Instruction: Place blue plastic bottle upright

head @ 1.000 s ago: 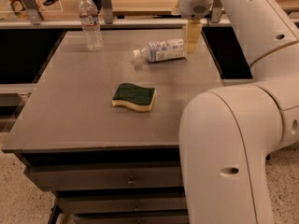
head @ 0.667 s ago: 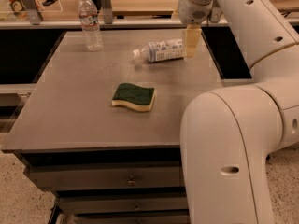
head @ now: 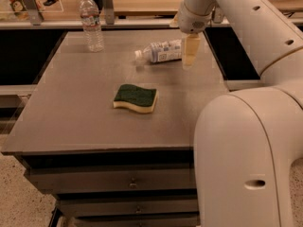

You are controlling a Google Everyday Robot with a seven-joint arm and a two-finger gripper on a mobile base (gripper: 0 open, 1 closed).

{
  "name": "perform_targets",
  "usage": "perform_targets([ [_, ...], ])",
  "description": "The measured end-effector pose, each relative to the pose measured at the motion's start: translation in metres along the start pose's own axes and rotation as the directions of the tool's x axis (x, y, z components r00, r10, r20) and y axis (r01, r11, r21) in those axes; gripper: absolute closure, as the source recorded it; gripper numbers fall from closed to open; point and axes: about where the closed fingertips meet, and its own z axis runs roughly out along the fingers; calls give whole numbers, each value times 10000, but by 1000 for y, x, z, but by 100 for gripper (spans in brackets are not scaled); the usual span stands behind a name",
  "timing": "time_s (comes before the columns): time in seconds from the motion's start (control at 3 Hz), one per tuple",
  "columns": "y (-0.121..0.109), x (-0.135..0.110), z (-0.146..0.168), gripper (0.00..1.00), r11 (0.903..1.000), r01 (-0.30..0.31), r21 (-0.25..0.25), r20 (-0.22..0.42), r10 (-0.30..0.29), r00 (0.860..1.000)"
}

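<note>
The blue plastic bottle [head: 161,51] lies on its side on the grey table [head: 71,108], towards the back, just right of centre. Its white cap [head: 138,56] points left and its pale blue-and-white label faces me. My gripper [head: 191,51] hangs straight down from the white arm at the bottle's base end, right beside or touching it. The gripper covers the bottle's bottom end, but it is open and holds nothing.
A clear ribbed water bottle [head: 92,22] with a narrow red-and-white label stands upright at the far left. A green-and-yellow sponge [head: 135,98] lies mid-table. My arm's big white body [head: 241,155] fills the right foreground. Shelving runs behind the table.
My gripper has come down a little at the bottle's base end. The bottle, sponge and water bottle have not moved.
</note>
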Motion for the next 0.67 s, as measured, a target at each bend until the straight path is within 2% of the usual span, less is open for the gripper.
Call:
perform_targets([
  [0.67, 3, -14, 24, 0, 9961, 695, -545, -462, -720, 9963],
])
